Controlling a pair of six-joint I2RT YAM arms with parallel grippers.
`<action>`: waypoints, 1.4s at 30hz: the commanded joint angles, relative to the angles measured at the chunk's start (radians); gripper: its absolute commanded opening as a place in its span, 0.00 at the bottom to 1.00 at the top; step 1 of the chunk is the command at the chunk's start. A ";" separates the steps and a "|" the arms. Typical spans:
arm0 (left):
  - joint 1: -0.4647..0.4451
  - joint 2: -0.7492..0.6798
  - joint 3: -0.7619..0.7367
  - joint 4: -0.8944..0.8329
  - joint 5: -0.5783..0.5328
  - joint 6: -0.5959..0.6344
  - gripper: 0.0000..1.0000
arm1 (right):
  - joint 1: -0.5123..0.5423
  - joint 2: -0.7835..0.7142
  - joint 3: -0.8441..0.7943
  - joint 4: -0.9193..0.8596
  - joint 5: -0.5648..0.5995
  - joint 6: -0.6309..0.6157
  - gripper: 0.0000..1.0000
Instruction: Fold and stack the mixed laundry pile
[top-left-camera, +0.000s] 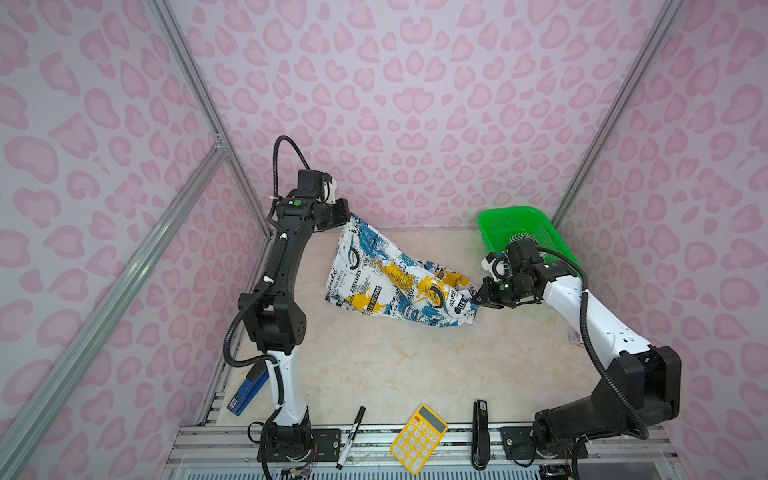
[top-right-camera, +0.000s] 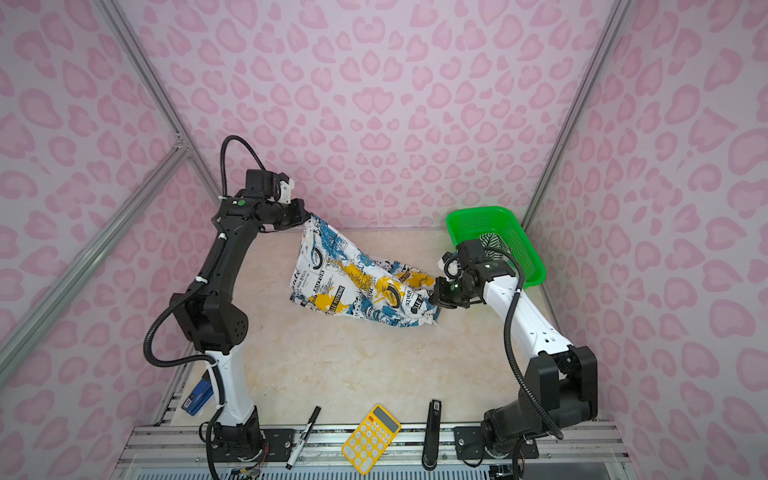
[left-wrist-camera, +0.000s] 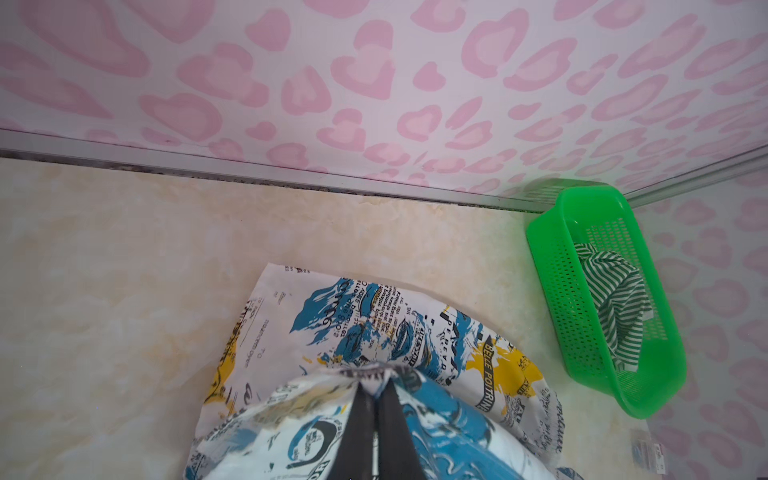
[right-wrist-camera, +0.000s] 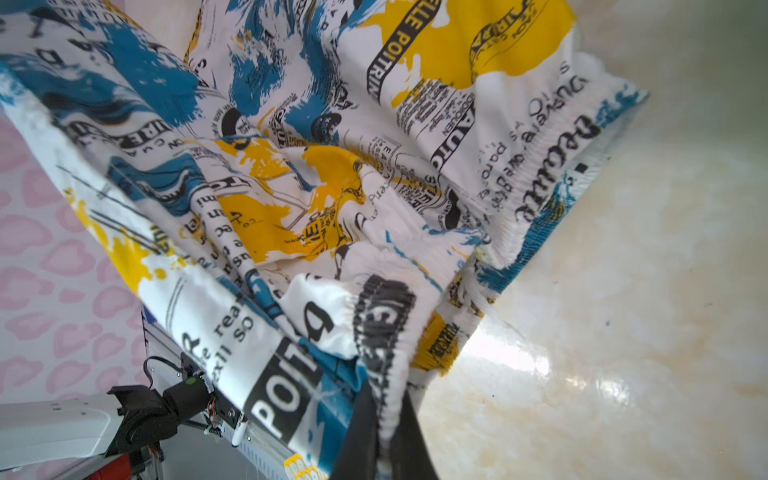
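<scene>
The white garment (top-left-camera: 395, 282) (top-right-camera: 357, 282) with blue, yellow and black print hangs stretched between both grippers above the table. My left gripper (top-left-camera: 348, 215) (top-right-camera: 308, 216) is shut on its far upper corner; in the left wrist view the black fingers (left-wrist-camera: 365, 415) pinch a fold of the printed cloth (left-wrist-camera: 374, 332). My right gripper (top-left-camera: 478, 297) (top-right-camera: 435, 298) is shut on the gathered waistband edge (right-wrist-camera: 386, 374), held well above the table. The green-and-white striped garment (top-left-camera: 521, 237) (top-right-camera: 491, 240) (left-wrist-camera: 615, 299) lies in the green basket.
The green perforated basket (top-left-camera: 498, 222) (top-right-camera: 465, 222) (left-wrist-camera: 582, 199) stands at the back right corner. Along the front rail lie a marker (top-left-camera: 351, 436), a yellow calculator (top-left-camera: 419, 438) and a black stapler (top-left-camera: 481, 434). A blue object (top-left-camera: 248, 390) sits behind the left arm's base.
</scene>
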 joint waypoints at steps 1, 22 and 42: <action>0.003 0.113 0.052 0.015 0.067 0.016 0.03 | -0.039 0.062 0.003 0.100 -0.018 0.044 0.10; 0.078 0.104 -0.104 0.173 0.066 0.032 0.72 | -0.050 0.141 0.015 0.220 0.319 -0.093 0.56; 0.127 -0.279 -0.904 0.358 0.101 0.050 0.53 | -0.021 0.468 0.187 0.226 0.244 -0.118 0.42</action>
